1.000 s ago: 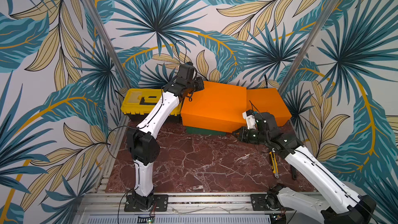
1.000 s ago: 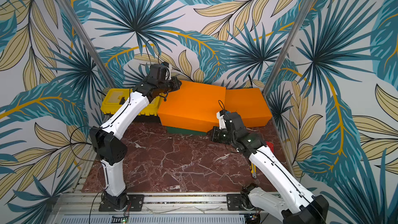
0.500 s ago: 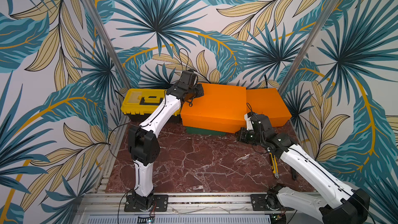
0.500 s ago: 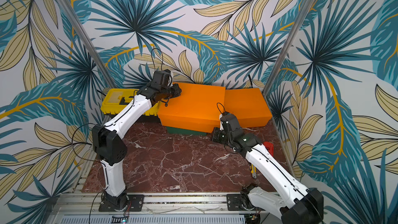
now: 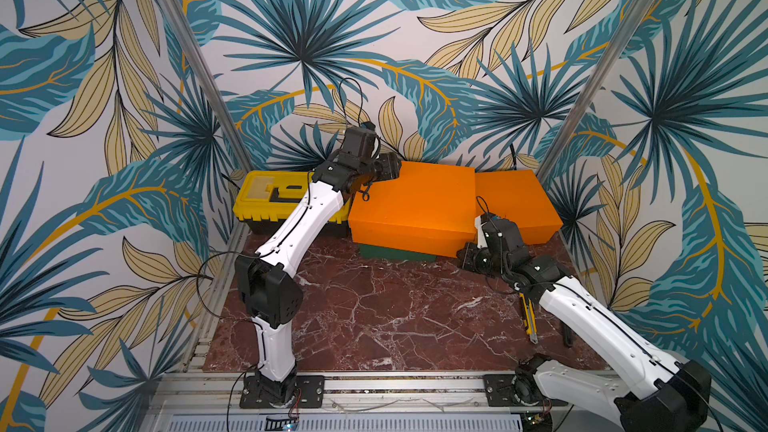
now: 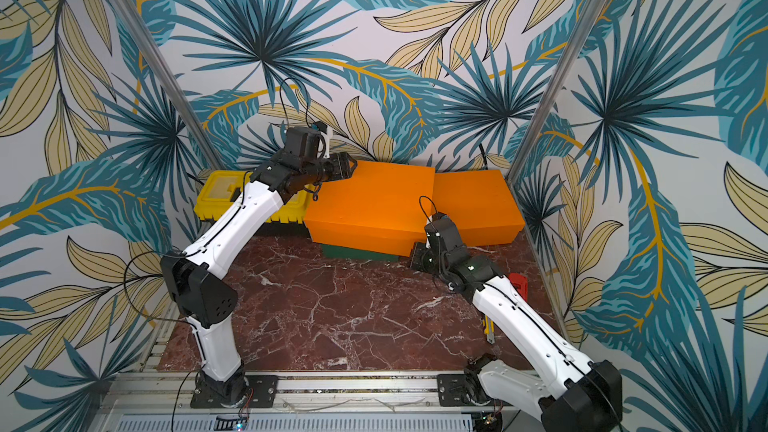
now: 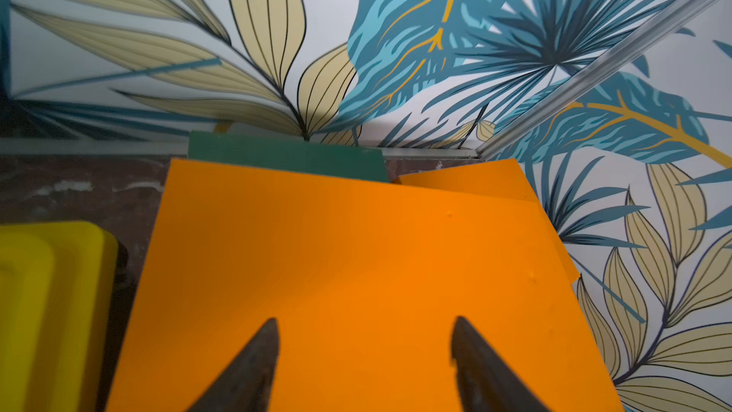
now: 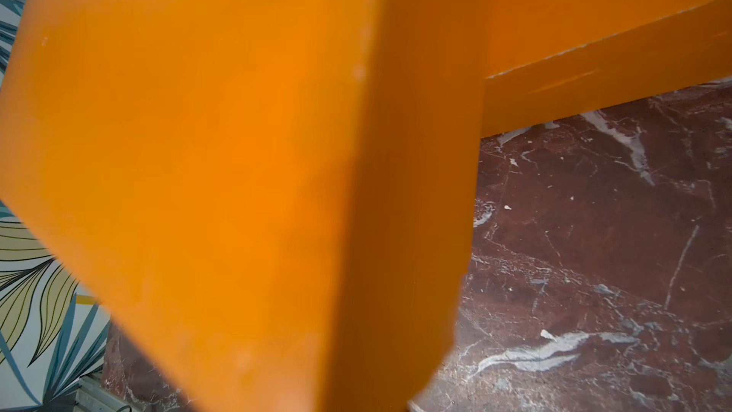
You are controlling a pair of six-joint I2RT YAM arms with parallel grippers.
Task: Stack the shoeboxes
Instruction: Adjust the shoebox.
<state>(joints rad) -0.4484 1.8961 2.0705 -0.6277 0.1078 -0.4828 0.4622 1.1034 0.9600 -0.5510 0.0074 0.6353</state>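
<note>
At the back of the marble table (image 5: pixel 374 309), one orange shoebox (image 5: pixel 415 201) lies on the dark green shoebox (image 5: pixel 395 252), while the second orange shoebox (image 5: pixel 515 197) sits just beside them in the corner on the right arm's side. Over the upper orange lid, at its far corner nearest the yellow toolbox (image 5: pixel 266 201), the left gripper (image 7: pixel 364 323) hovers with its jaws spread apart and nothing between them. Low at the stack's near corner, the right gripper (image 5: pixel 464 254) has its jaws closed; whether it touches the cardboard cannot be told.
</note>
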